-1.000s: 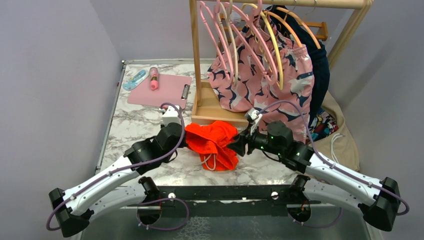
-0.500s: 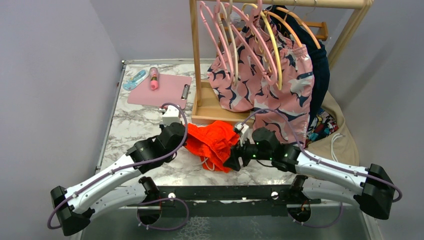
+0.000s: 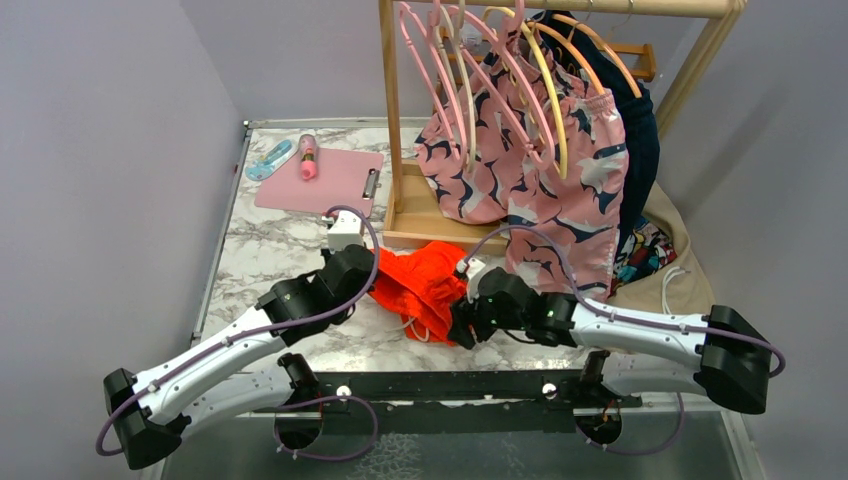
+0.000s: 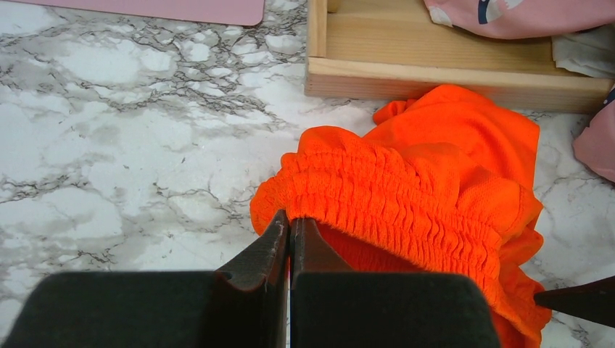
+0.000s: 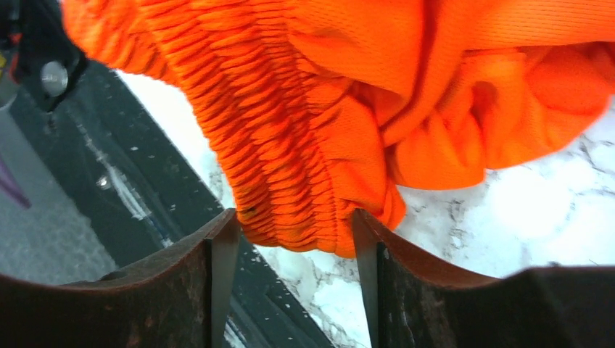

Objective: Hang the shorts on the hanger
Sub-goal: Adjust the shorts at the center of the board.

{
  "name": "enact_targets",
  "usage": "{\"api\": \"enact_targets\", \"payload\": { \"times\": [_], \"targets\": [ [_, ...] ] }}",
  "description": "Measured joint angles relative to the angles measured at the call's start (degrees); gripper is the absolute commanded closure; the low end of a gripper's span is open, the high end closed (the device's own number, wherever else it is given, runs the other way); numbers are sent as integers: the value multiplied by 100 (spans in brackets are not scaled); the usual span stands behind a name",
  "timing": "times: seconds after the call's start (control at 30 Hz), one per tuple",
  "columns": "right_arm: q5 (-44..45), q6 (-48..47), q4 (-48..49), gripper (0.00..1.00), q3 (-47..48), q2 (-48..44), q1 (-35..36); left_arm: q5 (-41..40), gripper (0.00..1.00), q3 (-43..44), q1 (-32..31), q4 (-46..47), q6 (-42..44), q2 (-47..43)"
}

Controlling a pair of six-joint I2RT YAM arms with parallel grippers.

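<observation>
Rack timber filled the back of the table, and I took the wooden rack (image 3: 391, 150) as my marker. The shorts (image 3: 425, 285) lay bunched on the marble just in front of its base, touching or nearly touching the wood. The hanger (image 3: 557, 120), thin and pale yellow, hung from the rack's top rail among the pink ones, well apart from the shorts and above them.

The left gripper (image 4: 291, 221) had its fingers pinched tight on the waistband edge at the side of the heap away from the rack's clothes. The right gripper (image 5: 294, 239) stood with its jaws apart, straddling a thick fold of waistband at the corner farthest from the rack, not yet clamped.

To my eye the job was at the picking-up stage. Next the right jaws needed to close. Then both arms would have to lift and spread the waistband before carrying it up to the hanger.
</observation>
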Motion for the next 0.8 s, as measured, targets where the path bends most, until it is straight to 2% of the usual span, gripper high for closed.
{"api": "enact_targets", "payload": {
  "times": [0.17,0.37,0.6,0.7,0.8],
  "targets": [
    [905,195,-409,75,247,59,42,11,100,0,2,0,33,0],
    [2269,52,-1110,99,1056,59,42,254,100,326,2,-96,229,-57],
    [3128,-579,-1241,99,2479,413,42,538,100,1325,0,-35,481,-96],
    [3154,-575,-1038,99,2435,691,-107,538,100,1276,2,74,494,-48],
    [2929,-330,-844,99,1989,1043,-564,529,100,758,9,208,446,131]
  ]
}}
